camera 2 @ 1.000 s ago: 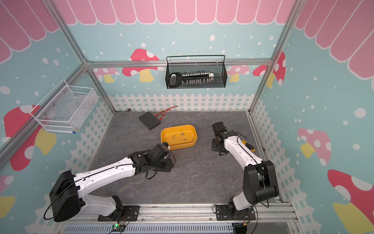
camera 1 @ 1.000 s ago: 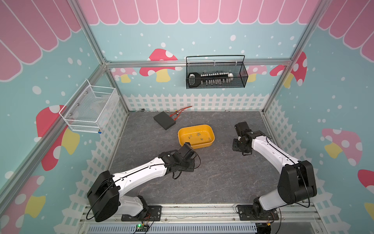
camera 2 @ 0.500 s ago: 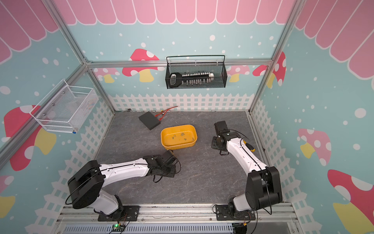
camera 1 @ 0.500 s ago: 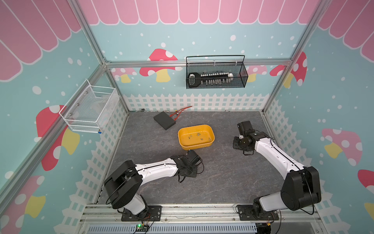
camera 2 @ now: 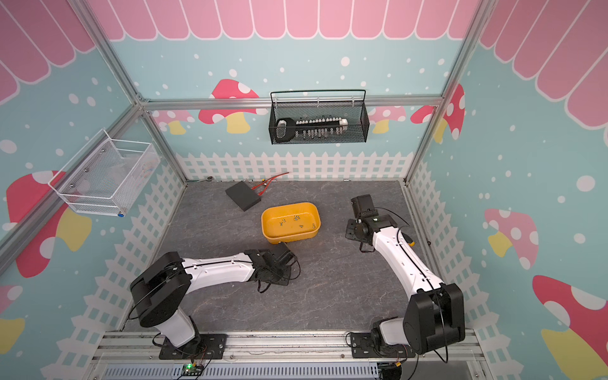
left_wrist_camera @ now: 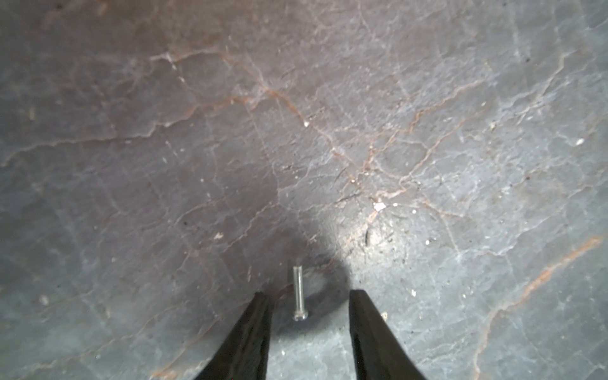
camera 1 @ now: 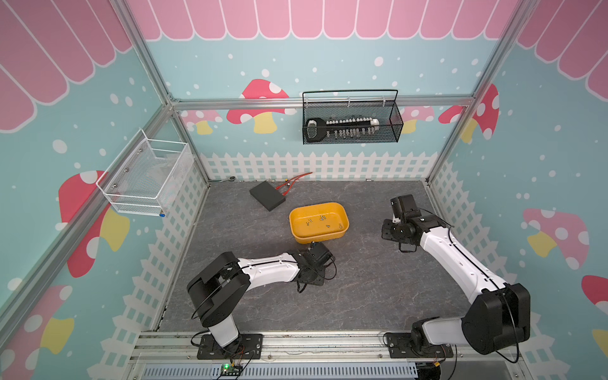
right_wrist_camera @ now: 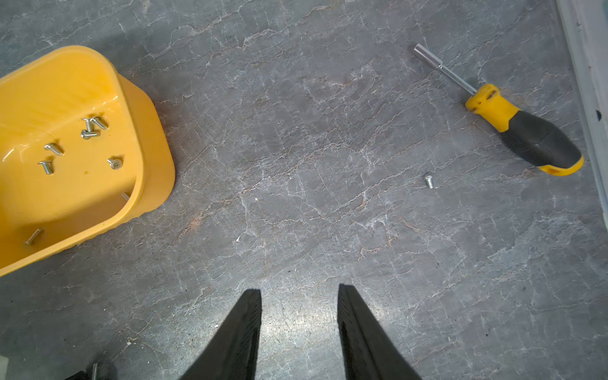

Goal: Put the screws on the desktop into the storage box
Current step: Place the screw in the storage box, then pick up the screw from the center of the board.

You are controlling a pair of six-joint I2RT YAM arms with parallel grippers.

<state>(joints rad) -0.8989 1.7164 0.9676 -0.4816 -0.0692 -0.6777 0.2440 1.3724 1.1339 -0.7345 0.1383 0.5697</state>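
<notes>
Several small silver screws are logged inside the shallow yellow plastic storage box, centre frame on the dark grey veined bench; two are seen outside. A long screw lies untouched within the parted left hand, and a short screw lies beyond the parted, empty right hand. The left arm has been lowered since the earlier frame.

A black wire basket hangs on the teal back wall, hooked over a horizontal aluminium bar. Pink scallops run high above the basket, and a red-capped mushroom is printed just to its left. Below it runs a white picket-fence print. Well to its left, a white mesh basket is fixed to the side wall. The light is even.
</notes>
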